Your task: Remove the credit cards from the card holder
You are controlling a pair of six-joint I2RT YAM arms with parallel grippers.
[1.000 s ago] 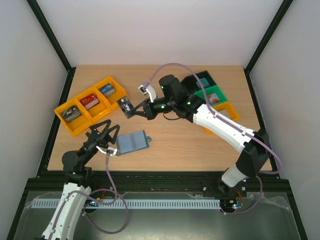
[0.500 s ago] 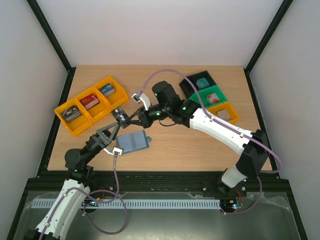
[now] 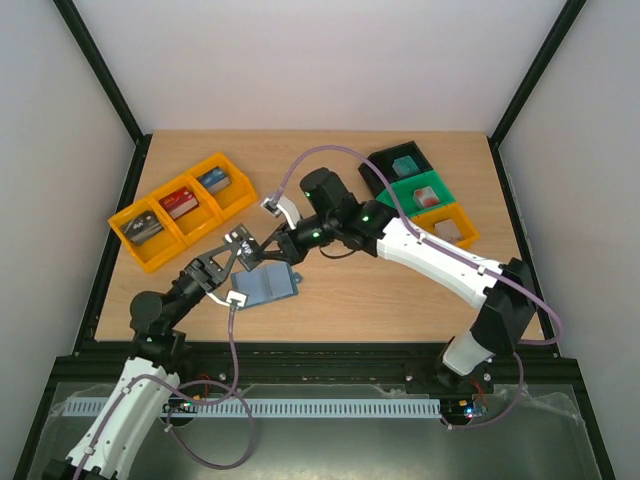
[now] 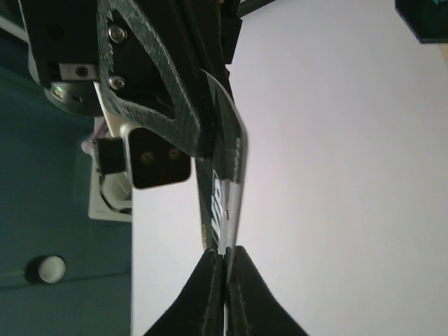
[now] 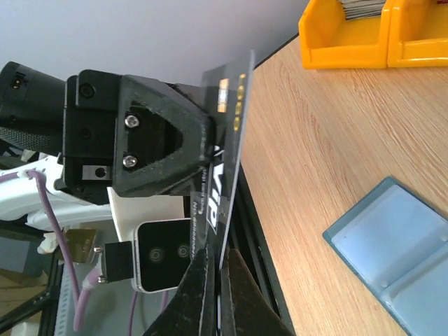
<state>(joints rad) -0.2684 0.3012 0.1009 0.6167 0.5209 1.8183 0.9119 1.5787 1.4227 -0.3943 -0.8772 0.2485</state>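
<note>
The jaws of the left gripper [image 4: 224,269] are clenched on a dark credit card [image 5: 231,140], and those of the right gripper [image 5: 217,269] are clamped on the same card. A handover is judged to be in hand, so one grip must next be released. The card, marked with gold digits and white lettering, is held in the air near the open, pale blue card holder [image 5: 399,245], which is left lying on the table [image 5: 315,140].

We see a pale wooden table [image 3: 400,290]. At its far left sits a three-bin orange plastic tray [image 3: 183,236] holding stacks of cards. At its far right sit a black plastic bin [image 3: 372,170], a green plastic bin [image 3: 445,190] and a small orange plastic bin [image 3: 470,235].
</note>
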